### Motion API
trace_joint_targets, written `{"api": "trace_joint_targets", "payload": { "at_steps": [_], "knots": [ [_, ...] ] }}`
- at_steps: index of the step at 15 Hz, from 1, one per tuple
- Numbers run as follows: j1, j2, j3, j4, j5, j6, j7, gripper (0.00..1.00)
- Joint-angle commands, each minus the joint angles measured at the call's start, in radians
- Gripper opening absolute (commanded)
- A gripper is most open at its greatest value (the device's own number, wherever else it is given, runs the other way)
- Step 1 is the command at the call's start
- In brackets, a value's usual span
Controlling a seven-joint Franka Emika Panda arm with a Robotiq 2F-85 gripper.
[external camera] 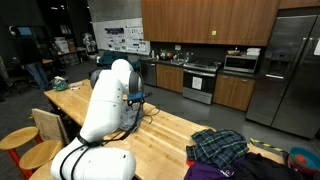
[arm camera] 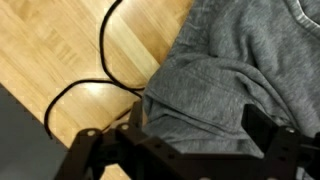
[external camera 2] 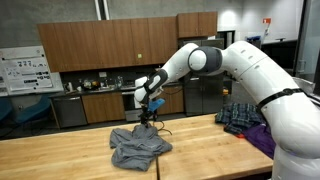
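Observation:
A grey garment (external camera 2: 138,148) lies crumpled on the wooden table (external camera 2: 60,155). My gripper (external camera 2: 150,108) hangs a little above the garment's far edge on the white arm (external camera 2: 230,65). In the wrist view the gripper (arm camera: 198,125) stands open, its dark fingers (arm camera: 262,125) set wide apart over a fold of the grey garment (arm camera: 240,60). Nothing is held between them. A black cable (arm camera: 100,80) loops across the wood beside the cloth. In an exterior view the arm (external camera: 110,100) hides most of the gripper and the garment.
A pile of plaid cloth (external camera 2: 240,115) and purple cloth (external camera 2: 265,137) lies further along the table; the plaid cloth (external camera: 218,148) also shows beside a blue bowl (external camera: 300,157). Wooden stools (external camera: 20,140) stand by the table's edge. Kitchen cabinets (external camera 2: 100,45) line the back wall.

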Motion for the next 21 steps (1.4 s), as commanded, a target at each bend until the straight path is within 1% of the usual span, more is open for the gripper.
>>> {"api": "trace_joint_targets", "payload": {
  "at_steps": [1, 4, 8, 9, 10, 12, 13, 17, 18, 19, 21],
  "knots": [
    [-0.02, 0.014, 0.021, 0.022, 0.057, 0.059, -0.01, 1.0],
    [-0.023, 0.053, 0.025, 0.072, 0.092, 0.057, -0.024, 1.0],
    [-0.023, 0.123, 0.025, 0.162, 0.126, 0.013, -0.04, 1.0],
    [-0.023, 0.143, 0.025, 0.188, 0.132, 0.0, -0.041, 0.97],
    [-0.022, 0.16, 0.024, 0.21, 0.135, -0.01, -0.042, 0.74],
    [-0.016, 0.186, 0.023, 0.247, 0.139, -0.035, -0.045, 0.71],
    [-0.013, 0.199, 0.019, 0.269, 0.137, -0.046, -0.045, 0.66],
    [-0.001, 0.202, 0.002, 0.297, 0.126, -0.093, -0.015, 0.33],
    [-0.006, 0.19, 0.004, 0.285, 0.122, -0.098, -0.012, 0.24],
    [-0.011, 0.174, 0.008, 0.269, 0.124, -0.116, -0.02, 0.18],
    [-0.019, 0.141, 0.017, 0.238, 0.132, -0.196, -0.034, 0.03]
  ]
}}
